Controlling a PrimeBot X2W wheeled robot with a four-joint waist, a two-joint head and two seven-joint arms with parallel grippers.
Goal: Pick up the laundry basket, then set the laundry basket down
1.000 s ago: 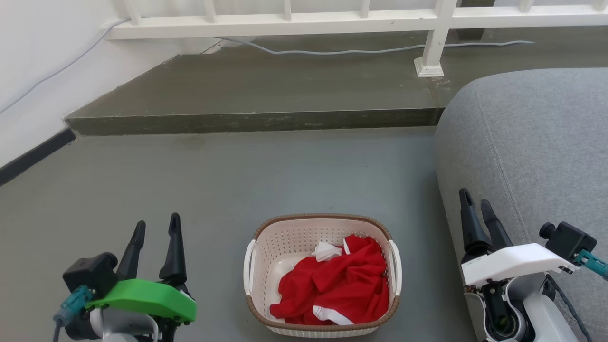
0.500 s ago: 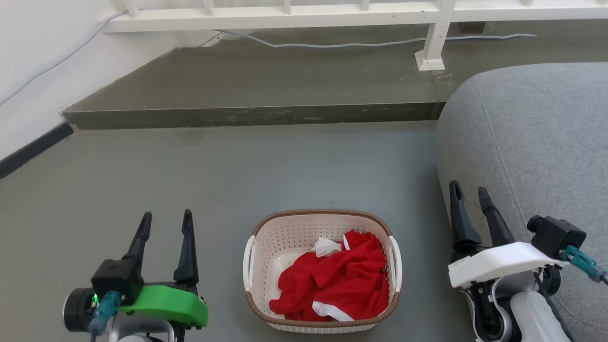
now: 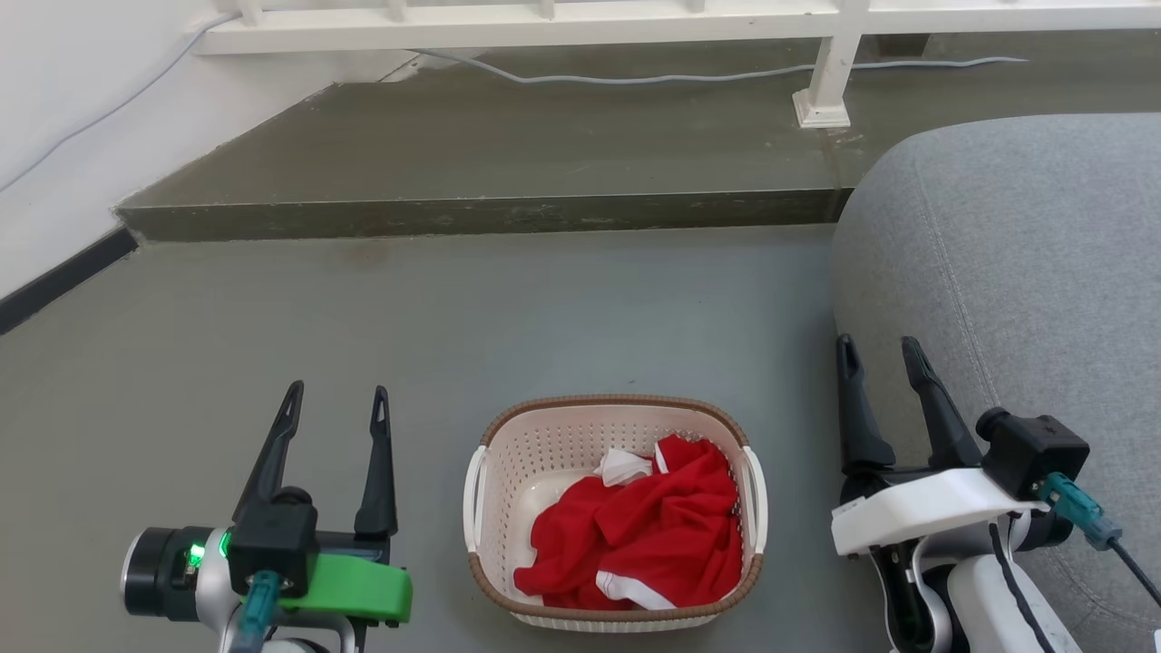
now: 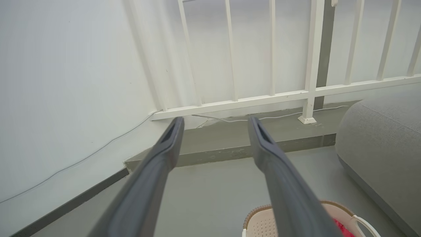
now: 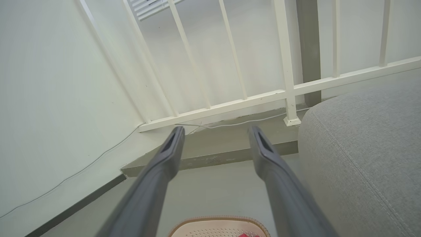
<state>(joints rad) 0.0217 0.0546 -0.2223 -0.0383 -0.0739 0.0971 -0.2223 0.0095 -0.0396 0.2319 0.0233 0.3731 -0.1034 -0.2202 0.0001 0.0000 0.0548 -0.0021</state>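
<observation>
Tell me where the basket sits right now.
Head view, low centre: the basket sits on the floor between the left gripper and right gripper, left of the sofa.

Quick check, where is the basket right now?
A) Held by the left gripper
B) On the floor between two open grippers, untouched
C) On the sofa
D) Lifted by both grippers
B: the basket sits on the floor, with the left gripper and right gripper open at either side, clear of it.
</observation>
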